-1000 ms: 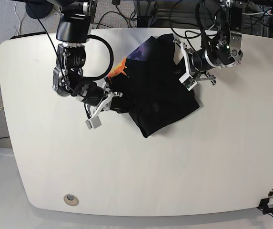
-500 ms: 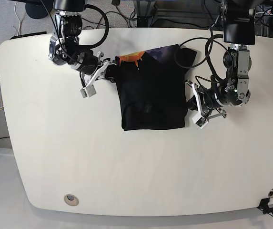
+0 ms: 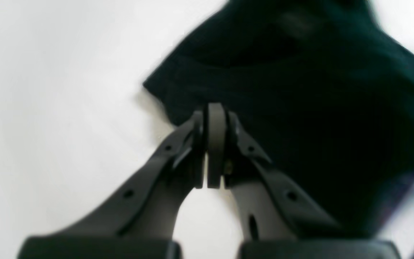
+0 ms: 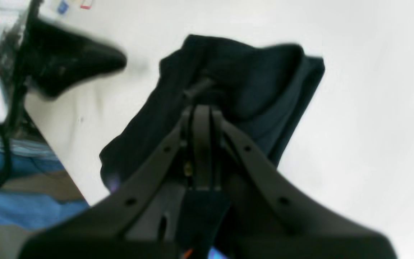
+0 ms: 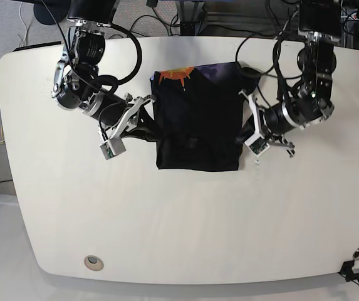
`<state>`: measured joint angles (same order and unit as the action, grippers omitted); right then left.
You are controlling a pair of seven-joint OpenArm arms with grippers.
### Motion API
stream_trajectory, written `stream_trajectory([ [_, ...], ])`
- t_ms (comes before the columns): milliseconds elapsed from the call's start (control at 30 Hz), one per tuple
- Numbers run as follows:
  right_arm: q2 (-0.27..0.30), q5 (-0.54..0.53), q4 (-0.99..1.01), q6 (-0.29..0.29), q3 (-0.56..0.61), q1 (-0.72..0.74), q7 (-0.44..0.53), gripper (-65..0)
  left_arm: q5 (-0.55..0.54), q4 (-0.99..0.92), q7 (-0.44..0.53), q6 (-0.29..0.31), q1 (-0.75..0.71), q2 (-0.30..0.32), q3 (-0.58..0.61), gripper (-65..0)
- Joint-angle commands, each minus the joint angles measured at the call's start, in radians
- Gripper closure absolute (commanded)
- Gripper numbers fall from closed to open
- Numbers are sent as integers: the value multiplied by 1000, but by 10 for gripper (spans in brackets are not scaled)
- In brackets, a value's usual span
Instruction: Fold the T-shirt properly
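White table (image 5: 179,219) carries all. Black T-shirt (image 5: 198,128) lies folded near far edge, orange print at top. Left claw (image 3: 214,144) is shut, empty, above T-shirt's edge; right claw (image 4: 201,144) clamped on opposite edge.

The black short-sleeved cloth T-shirt (image 5: 198,128) looks soft and matt, its orange print flat; the white table (image 5: 179,219) is smooth, faintly glossy.
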<state>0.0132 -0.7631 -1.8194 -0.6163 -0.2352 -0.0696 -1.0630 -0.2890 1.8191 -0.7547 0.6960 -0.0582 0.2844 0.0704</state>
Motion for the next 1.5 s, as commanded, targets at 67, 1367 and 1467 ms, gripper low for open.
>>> stream_trajectory([
  [67, 1, -17, -96, -4, 63, -92, -16, 0, -14, 115, 17, 2, -179, 8, -51, 0],
  [1367, 14, -75, 195, 52, 90, 238, 28, 0, -13, -15, 67, 2, -52, -3, -126, 0],
  [1467, -26, -43, 284, 49, 92, 262, 36, 0, -13, 52, 67, 2, -110, -1, -171, 0],
])
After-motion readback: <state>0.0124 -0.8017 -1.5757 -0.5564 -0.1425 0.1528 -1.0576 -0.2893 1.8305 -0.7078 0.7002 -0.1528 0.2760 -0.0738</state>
